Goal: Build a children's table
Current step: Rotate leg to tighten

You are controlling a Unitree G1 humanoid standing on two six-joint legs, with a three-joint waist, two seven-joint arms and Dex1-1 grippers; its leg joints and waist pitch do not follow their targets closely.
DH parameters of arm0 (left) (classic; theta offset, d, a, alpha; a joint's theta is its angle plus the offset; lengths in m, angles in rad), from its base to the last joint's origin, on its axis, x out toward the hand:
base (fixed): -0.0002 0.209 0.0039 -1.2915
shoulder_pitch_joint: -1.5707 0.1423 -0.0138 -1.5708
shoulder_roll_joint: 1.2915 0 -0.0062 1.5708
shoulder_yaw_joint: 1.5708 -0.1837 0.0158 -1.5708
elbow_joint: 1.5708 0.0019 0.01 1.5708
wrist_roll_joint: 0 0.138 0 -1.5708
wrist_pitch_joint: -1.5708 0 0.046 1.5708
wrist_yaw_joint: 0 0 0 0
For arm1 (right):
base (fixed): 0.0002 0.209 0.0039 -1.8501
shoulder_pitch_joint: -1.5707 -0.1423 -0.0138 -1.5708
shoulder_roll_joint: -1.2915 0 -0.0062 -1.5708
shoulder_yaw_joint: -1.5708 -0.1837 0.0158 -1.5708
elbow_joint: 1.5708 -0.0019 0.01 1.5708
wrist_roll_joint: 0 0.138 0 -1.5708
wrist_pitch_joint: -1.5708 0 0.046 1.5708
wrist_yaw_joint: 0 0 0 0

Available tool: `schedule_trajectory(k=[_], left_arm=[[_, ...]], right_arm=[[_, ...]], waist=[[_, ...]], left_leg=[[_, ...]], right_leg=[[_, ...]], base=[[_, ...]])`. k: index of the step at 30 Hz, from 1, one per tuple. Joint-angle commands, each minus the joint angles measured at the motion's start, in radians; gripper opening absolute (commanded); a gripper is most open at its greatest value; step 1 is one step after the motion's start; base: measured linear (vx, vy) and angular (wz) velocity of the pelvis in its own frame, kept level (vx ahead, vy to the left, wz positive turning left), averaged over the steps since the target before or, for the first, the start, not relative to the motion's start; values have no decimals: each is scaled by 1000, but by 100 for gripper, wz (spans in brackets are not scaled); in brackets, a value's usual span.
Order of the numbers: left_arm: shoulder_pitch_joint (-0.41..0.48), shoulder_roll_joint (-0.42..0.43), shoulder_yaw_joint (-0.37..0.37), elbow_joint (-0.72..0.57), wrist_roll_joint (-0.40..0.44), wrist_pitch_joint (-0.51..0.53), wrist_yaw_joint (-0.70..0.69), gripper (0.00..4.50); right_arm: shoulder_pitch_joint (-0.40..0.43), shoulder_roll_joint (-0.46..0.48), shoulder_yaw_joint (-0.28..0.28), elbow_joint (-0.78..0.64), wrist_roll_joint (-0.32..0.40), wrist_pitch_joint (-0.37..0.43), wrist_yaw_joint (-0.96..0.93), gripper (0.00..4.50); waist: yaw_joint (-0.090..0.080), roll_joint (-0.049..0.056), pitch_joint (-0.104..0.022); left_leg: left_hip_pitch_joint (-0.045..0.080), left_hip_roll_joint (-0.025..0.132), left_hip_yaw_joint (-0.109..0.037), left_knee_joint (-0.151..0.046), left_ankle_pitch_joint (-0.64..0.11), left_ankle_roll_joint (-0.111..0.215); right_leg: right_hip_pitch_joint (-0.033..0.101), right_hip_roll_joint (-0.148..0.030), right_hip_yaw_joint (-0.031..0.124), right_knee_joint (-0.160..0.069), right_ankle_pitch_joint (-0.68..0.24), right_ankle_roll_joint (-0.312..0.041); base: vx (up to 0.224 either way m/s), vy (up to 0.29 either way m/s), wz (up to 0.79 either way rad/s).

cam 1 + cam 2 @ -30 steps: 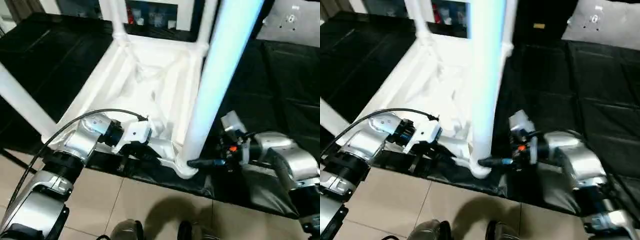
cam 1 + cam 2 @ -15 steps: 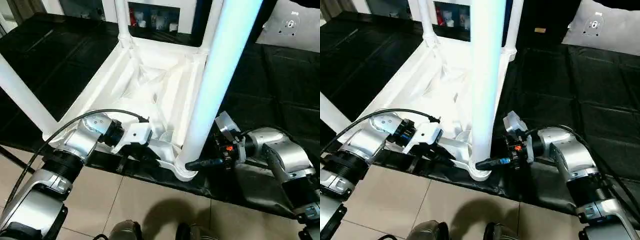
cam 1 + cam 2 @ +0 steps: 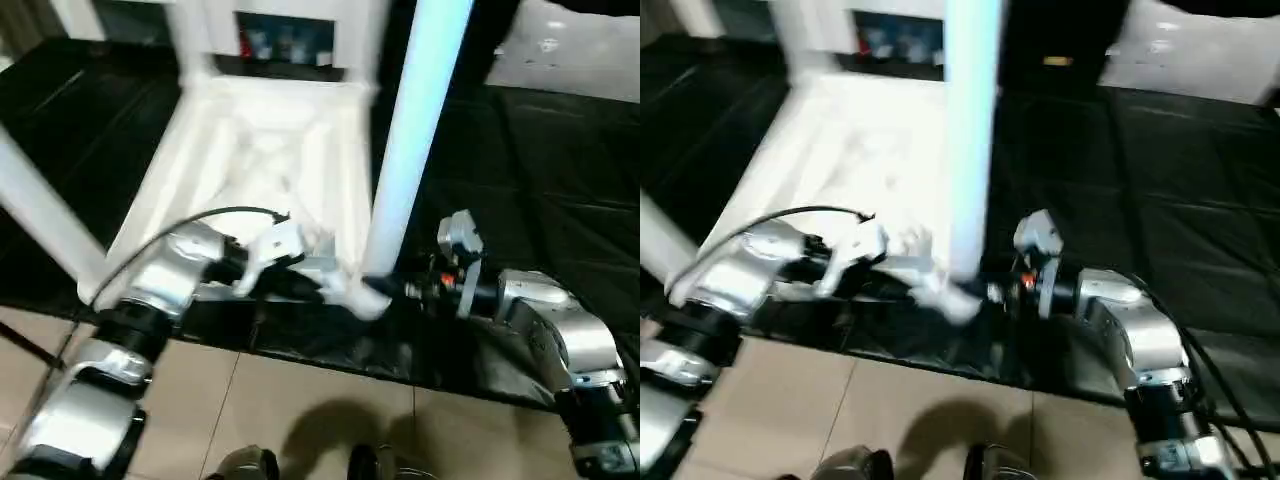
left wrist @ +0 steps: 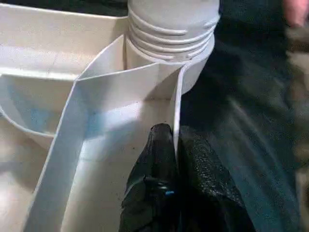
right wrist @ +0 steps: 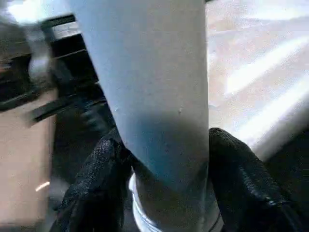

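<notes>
Table top [image 3: 260,150] lies upside down on black mat [image 3: 560,180], ribbed underside up. Near-right leg [image 3: 415,130] stands upright in its corner socket [image 4: 169,34], threads visible at the base. Left tool [image 4: 175,159] clenched on the thin rim wall of the top just beside that socket. Right tool [image 5: 166,159] grasping the leg low down, one finger on each side. Another leg [image 3: 40,215] rises at the near-left corner.

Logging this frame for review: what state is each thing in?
White plastic table top: upside down, ribs showing.
Near white tapered leg: upright in its corner socket.
Left gripper: shut on a rib.
Right gripper: fingers either side of the near leg.
</notes>
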Motion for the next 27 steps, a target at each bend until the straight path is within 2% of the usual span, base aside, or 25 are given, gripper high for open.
schedule_trajectory(k=[1, 2, 3, 4, 8, 9, 10, 11, 12, 13, 14, 15, 16, 17, 19, 20, 21, 22, 24, 25, 26, 27], left_arm=[[-15, -68, 34, -2, -7, 49, 150, 0], [-27, -99, 48, 14, 3, 59, 230, 0], [-28, -101, 48, 15, 3, 60, 233, 0], [-37, -125, 56, 23, 7, 76, 276, 0], [-70, -207, 83, 49, 25, 113, 420, 0], [-79, -226, 89, 59, 32, 113, 466, 0], [-79, -226, 89, 59, 32, 113, 466, 0], [-99, -272, 100, 79, 45, 115, 560, 0], [-102, -285, 99, 81, 49, 115, 579, 0], [-100, -292, 99, 78, 50, 115, 584, 0], [-100, -292, 99, 78, 50, 115, 584, 0], [-95, -300, 98, 71, 51, 114, 580, 0], [-92, -302, 97, 67, 50, 112, 575, 0], [-73, -291, 88, 46, 50, 112, 547, 0], [-58, -279, 81, 31, 50, 107, 524, 0], [-47, -267, 78, 20, 51, 100, 508, 0], [-42, -261, 76, 14, 52, 96, 501, 0], [-41, -259, 76, 13, 52, 96, 499, 0], [-19, -220, 72, -4, 52, 79, 451, 0], [-15, -210, 70, -7, 52, 70, 437, 0], [-11, -201, 67, -9, 50, 65, 421, 0], [2, -166, 56, -8, 46, 26, 356, 0]], right_arm=[[20, 92, 85, -17, -24, 62, -104, 205], [11, 142, 76, -2, -51, 64, -202, 204], [10, 146, 75, -1, -52, 64, -208, 203], [2, 190, 62, 14, -73, 64, -295, 202], [-22, 323, 36, 67, -110, 59, -515, 200], [-28, 357, 28, 80, -131, 51, -579, 200], [-28, 357, 28, 80, -131, 51, -579, 200], [-52, 452, -11, 123, -165, 34, -748, 200], [-61, 478, -24, 137, -177, 25, -805, 200], [-65, 488, -28, 145, -181, 16, -821, 200], [-65, 488, -28, 145, -181, 16, -821, 200], [-67, 501, -36, 148, -186, 2, -837, 200], [-66, 505, -38, 145, -186, -5, -838, 200], [-53, 486, -32, 125, -186, -19, -806, 234], [-42, 465, -26, 109, -191, -30, -783, 269], [-32, 443, -22, 96, -184, -39, -744, 271], [-27, 431, -19, 90, -177, -43, -719, 279], [-25, 428, -20, 89, -175, -43, -713, 289], [0, 378, -68, 58, -131, -33, -636, 304], [4, 363, -79, 55, -125, -26, -635, 321], [7, 341, -83, 55, -119, -20, -621, 332], [13, 280, -110, 46, -64, -9, -529, 332]], waist=[[4, -11, -57], [0, -10, -59], [-2, -9, -60], [-6, -8, -63], [-18, -2, -64], [-20, -3, -67], [-21, -3, -69], [-24, 3, -71], [-26, 0, -73], [-24, 1, -74], [-22, 0, -76], [-19, 5, -77], [-19, 4, -77], [-18, 5, -79], [-15, 5, -79], [-14, 11, -78], [-16, 7, -79], [-15, 8, -78], [-19, 5, -77], [-22, 6, -76], [-22, 4, -78], [-23, 5, -78]], left_leg=[[15, 96, -64, -81, -194, 36], [7, 97, -70, -86, -193, 32], [6, 100, -71, -87, -190, 28], [10, 102, -74, -91, -195, 23], [18, 108, -74, -100, -202, 21], [18, 110, -75, -100, -191, 21], [19, 110, -72, -100, -178, 23], [16, 113, -70, -100, -152, 25], [18, 111, -68, -100, -145, 25], [18, 109, -67, -99, -135, 27], [14, 105, -63, -97, -108, 43], [13, 105, -62, -96, -93, 53], [11, 105, -59, -95, -77, 72], [9, 105, -59, -95, -62, 86], [10, 108, -59, -96, -63, 100], [8, 108, -60, -96, -65, 104], [6, 109, -61, -97, -74, 110], [6, 110, -61, -96, -78, 110], [4, 108, -62, -96, -95, 114], [2, 109, -62, -96, -99, 118], [4, 107, -62, -94, -95, 116], [3, 107, -62, -94, -88, 116]], right_leg=[[49, -132, 88, -140, -590, -51], [57, -131, 82, -139, -589, -37], [57, -130, 80, -140, -580, -31], [57, -131, 78, -144, -567, -24], [56, -135, 85, -139, -479, -71], [58, -136, 89, -133, -443, -85], [57, -135, 93, -130, -412, -95], [54, -134, 99, -120, -344, -122], [54, -134, 100, -115, -316, -144], [56, -135, 101, -114, -302, -150], [62, -136, 103, -108, -262, -160], [64, -136, 103, -105, -239, -165], [64, -135, 104, -103, -206, -169], [67, -133, 103, -98, -176, -173], [68, -134, 102, -97, -170, -175], [69, -133, 101, -98, -175, -173], [73, -132, 100, -98, -179, -168], [73, -133, 101, -99, -183, -168], [76, -134, 100, -104, -212, -163], [75, -135, 101, -106, -232, -156], [73, -133, 100, -108, -243, -152], [73, -132, 100, -106, -240, -155]], base=[[0, 0, 0], [0, 0, 0], [0, 0, 0], [0, 0, 0], [0, 0, 0], [0, 0, 0], [0, 0, 0], [0, 0, 0], [0, 0, 0], [0, 0, 0], [0, 0, 0], [0, 0, 0], [0, 0, 0], [0, 0, 0], [0, 0, 0], [0, 0, 0], [0, 0, 0], [0, 0, 0], [0, 0, 0], [0, 0, 0], [0, 0, 0], [0, 0, 0]])
